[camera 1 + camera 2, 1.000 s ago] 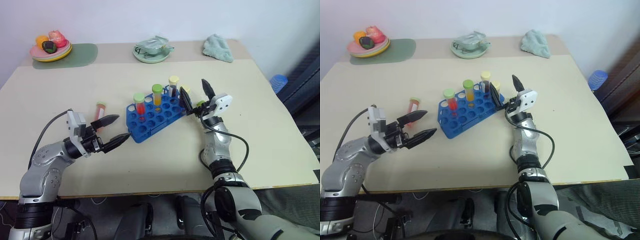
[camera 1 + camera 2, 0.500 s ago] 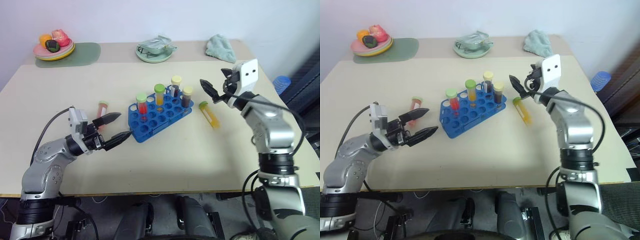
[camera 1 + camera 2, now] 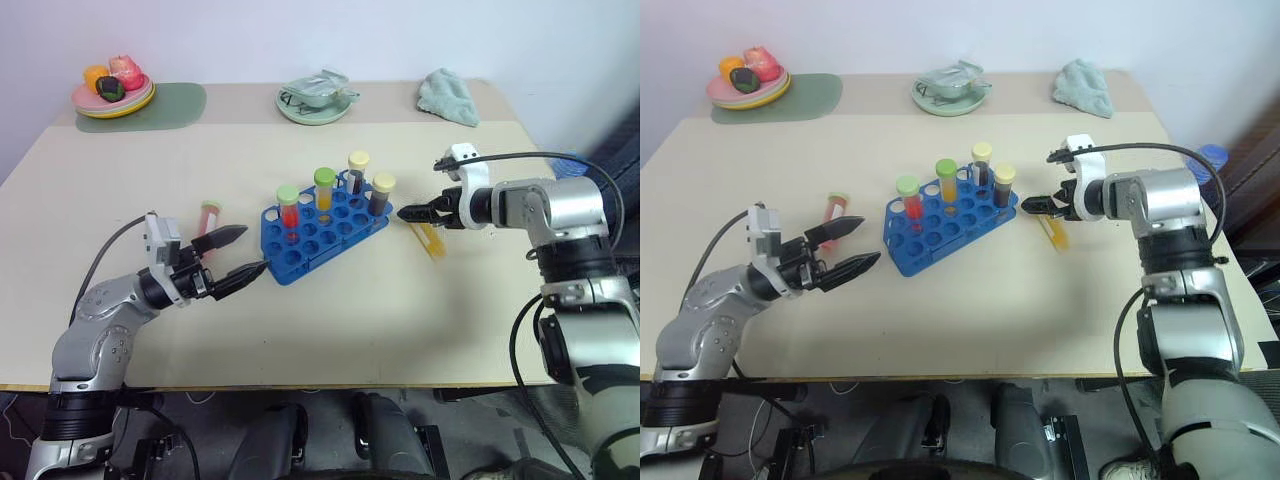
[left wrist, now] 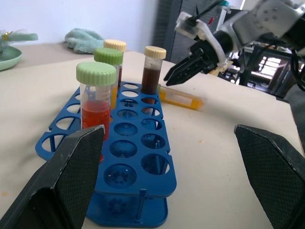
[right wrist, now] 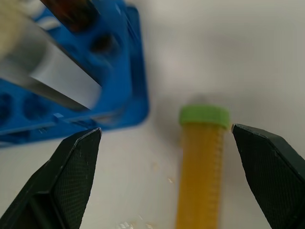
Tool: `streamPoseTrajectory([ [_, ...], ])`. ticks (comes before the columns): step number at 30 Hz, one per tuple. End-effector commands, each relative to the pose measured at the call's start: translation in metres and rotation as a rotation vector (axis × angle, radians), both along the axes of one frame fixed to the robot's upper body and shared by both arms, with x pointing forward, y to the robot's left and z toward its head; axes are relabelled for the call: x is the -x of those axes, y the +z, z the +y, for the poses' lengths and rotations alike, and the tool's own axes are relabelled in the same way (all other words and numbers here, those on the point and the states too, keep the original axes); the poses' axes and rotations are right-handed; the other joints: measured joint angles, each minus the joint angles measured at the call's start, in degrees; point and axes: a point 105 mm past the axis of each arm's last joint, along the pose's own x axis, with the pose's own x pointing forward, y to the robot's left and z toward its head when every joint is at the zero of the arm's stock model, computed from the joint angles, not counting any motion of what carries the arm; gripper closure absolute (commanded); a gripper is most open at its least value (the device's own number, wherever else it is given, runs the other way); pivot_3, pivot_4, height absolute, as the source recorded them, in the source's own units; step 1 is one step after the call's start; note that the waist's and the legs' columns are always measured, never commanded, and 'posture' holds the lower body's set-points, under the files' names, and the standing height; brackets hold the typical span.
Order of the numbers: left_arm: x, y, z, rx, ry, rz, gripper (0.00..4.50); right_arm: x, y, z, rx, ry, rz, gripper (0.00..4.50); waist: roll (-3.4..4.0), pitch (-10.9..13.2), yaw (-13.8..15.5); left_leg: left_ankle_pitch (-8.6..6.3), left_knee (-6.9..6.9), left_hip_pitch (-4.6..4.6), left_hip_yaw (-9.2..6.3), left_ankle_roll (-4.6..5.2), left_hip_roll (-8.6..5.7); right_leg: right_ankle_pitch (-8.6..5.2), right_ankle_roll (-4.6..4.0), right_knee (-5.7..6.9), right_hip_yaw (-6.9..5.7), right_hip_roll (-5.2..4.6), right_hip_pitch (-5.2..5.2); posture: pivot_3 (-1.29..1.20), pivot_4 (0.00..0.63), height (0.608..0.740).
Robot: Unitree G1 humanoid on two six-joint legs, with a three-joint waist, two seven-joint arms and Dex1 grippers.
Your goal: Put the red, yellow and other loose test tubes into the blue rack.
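Flanking rack (image 3: 318,228): plates (image 3: 112,97), cloth (image 3: 447,97).

We look down on a pale beige counter (image 3: 330,330) that spans most of the frame, its near edge running along the lower part. Behind it, across the top, stands a plain white wall (image 3: 300,35), evenly lit. At the upper left a green mat (image 3: 165,103) lies on the counter under a stack of plates (image 3: 112,100) with toy food. At top centre sits a pale green dish (image 3: 315,108), and at the upper right a crumpled teal cloth (image 3: 448,97). Off the right edge we see part of something blue (image 3: 1206,156) and dark furniture. Below the counter, the floor is dark.
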Motion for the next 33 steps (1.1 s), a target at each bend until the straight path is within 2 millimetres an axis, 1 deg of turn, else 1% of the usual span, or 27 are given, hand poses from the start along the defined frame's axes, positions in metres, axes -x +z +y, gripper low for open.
streamPoseTrajectory([
  [1, 0.005, 0.010, -0.002, 0.004, -0.010, -0.034, 0.00, -0.007, 0.006, -0.007, 0.034, 0.005, -0.008, 0.03, 0.00, 0.00, 0.00, 0.00, 0.00, 0.00, 0.00, 0.00, 0.00, 0.00, 0.00, 0.00, 0.00, 0.00, 0.00, 0.00, 0.150, 0.740],
  [7, 0.010, 0.007, 0.001, 0.002, 0.010, -0.017, 0.00, -0.010, -0.009, -0.014, 0.092, 0.013, 0.038, 0.03, 0.00, 0.00, 0.00, 0.04, 0.00, -0.01, 0.00, -0.08, -0.01, 0.00, 0.00, -0.02, 0.00, 0.00, -0.01, 0.00, 0.150, 0.740],
  [10, 0.010, 0.009, 0.003, 0.031, 0.027, -0.011, 0.00, -0.010, -0.018, -0.018, 0.123, 0.014, 0.052, 0.03, 0.00, 0.00, -0.01, 0.02, 0.00, -0.01, 0.00, -0.05, -0.01, 0.00, 0.01, 0.00, 0.00, 0.00, -0.01, 0.00, 0.150, 0.740],
  [13, 0.010, 0.010, 0.004, 0.029, 0.027, -0.012, 0.00, -0.011, -0.023, -0.020, 0.150, 0.025, 0.056, 0.76, 0.00, 0.00, -0.03, 0.05, 0.00, 0.00, 0.00, -0.10, -0.01, 0.00, 0.01, 0.01, 0.00, 0.01, 0.00, 0.00, 0.150, 0.740],
  [14, 0.010, 0.010, 0.004, 0.027, 0.027, -0.012, 0.00, -0.011, -0.024, -0.019, 0.160, 0.035, 0.050, 1.26, 0.00, 0.00, -0.02, 0.09, 0.00, 0.00, 0.00, -0.18, -0.01, 0.00, 0.01, 0.01, 0.00, 0.01, 0.00, 0.00, 0.150, 0.740],
  [15, 0.010, 0.011, 0.004, 0.027, 0.028, -0.012, 0.00, -0.011, -0.025, -0.018, 0.168, 0.043, 0.044, 1.66, 0.00, -0.01, -0.16, 0.15, 0.00, 0.01, 0.00, -0.27, -0.01, 0.00, 0.01, 0.01, 0.00, 0.01, 0.00, 0.00, 0.150, 0.740],
  [16, 0.010, 0.011, 0.004, 0.027, 0.028, -0.012, 0.00, -0.011, -0.026, -0.017, 0.169, 0.053, 0.043, 2.38, 0.00, -0.01, -0.21, 0.15, 0.00, 0.02, 0.00, -0.28, -0.01, 0.01, 0.01, 0.02, 0.00, 0.02, 0.01, 0.00, 0.150, 0.740],
  [17, 0.010, 0.011, 0.004, 0.026, 0.028, -0.012, 0.00, -0.011, -0.026, -0.015, 0.168, 0.062, 0.044, 2.65, 0.00, -0.01, -0.20, 0.15, 0.00, 0.02, 0.00, -0.28, -0.01, 0.01, 0.01, 0.02, 0.00, 0.02, 0.01, 0.00, 0.150, 0.740],
  [18, 0.010, 0.011, 0.004, 0.026, 0.028, -0.011, 0.00, -0.011, -0.026, -0.015, 0.171, 0.070, 0.042, 3.15, -0.01, -0.01, -0.15, 0.15, 0.00, 0.02, 0.00, -0.27, -0.01, 0.01, 0.01, 0.03, 0.00, 0.02, 0.01, 0.00, 0.150, 0.740],
  [19, 0.010, 0.010, 0.004, 0.026, 0.028, -0.010, 0.00, -0.010, -0.026, -0.015, 0.182, 0.078, 0.038, 3.52, -0.01, -0.01, -0.14, 0.15, 0.01, 0.03, 0.00, -0.27, -0.01, 0.01, 0.01, 0.03, 0.00, 0.02, 0.02, 0.00, 0.150, 0.740],
  [22, 0.011, 0.009, 0.004, 0.024, 0.025, -0.008, 0.00, -0.009, -0.026, -0.014, 0.191, 0.096, 0.031, 3.52, -0.01, -0.01, -0.11, 0.14, 0.01, 0.03, 0.00, -0.27, -0.01, 0.01, 0.01, 0.02, 0.00, 0.02, 0.02, 0.00, 0.150, 0.740],
  [24, 0.010, 0.009, 0.003, 0.025, 0.022, -0.009, 0.00, -0.007, -0.024, -0.018, 0.226, 0.121, 0.005, 3.52, -0.01, -0.01, -0.07, 0.16, 0.01, 0.03, 0.00, -0.29, -0.01, 0.01, 0.01, 0.03, 0.00, 0.02, 0.01, 0.00, 0.150, 0.740],
  [26, 0.009, 0.011, 0.001, 0.026, 0.019, -0.013, 0.00, -0.001, -0.019, -0.023, 0.250, 0.151, -0.025, 3.52, 0.00, -0.01, 0.15, 0.16, 0.01, 0.02, 0.00, -0.31, -0.01, 0.01, 0.01, 0.02, 0.00, 0.02, 0.01, 0.00, 0.150, 0.740],
  [28, 0.009, 0.011, 0.000, 0.027, 0.018, -0.014, 0.00, 0.004, -0.015, -0.023, 0.237, 0.168, -0.040, 3.52, 0.01, 0.00, 0.36, 0.16, 0.01, -0.01, -0.01, -0.31, -0.03, 0.01, 0.01, 0.00, -0.01, 0.00, 0.01, 0.00, 0.150, 0.740],
  [30, 0.009, 0.012, 0.001, 0.027, 0.019, -0.016, 0.00, 0.024, -0.009, -0.027, 0.246, 0.248, -0.065, 3.52, 0.01, 0.01, 0.50, 0.16, 0.01, -0.02, 0.00, -0.31, -0.04, 0.01, 0.01, -0.02, -0.01, -0.01, 0.00, 0.00, 0.150, 0.740],
  [31, 0.009, 0.012, 0.001, 0.027, 0.020, -0.017, 0.00, 0.042, -0.009, -0.027, 0.253, 0.302, -0.070, 3.52, 0.02, 0.01, 1.03, 0.16, 0.01, -0.09, -0.02, -0.30, -0.04, 0.00, 0.01, -0.04, -0.01, -0.01, -0.03, 0.00, 0.150, 0.740],
  [33, 0.009, 0.012, 0.001, 0.026, 0.020, -0.015, 0.00, 0.074, -0.011, -0.022, 0.251, 0.387, -0.056, 3.52, 0.07, 0.03, 1.51, 0.14, 0.02, -0.23, -0.09, -0.27, -0.03, 0.00, 0.02, -0.09, -0.06, 0.00, -0.13, 0.00, 0.150, 0.740],
])
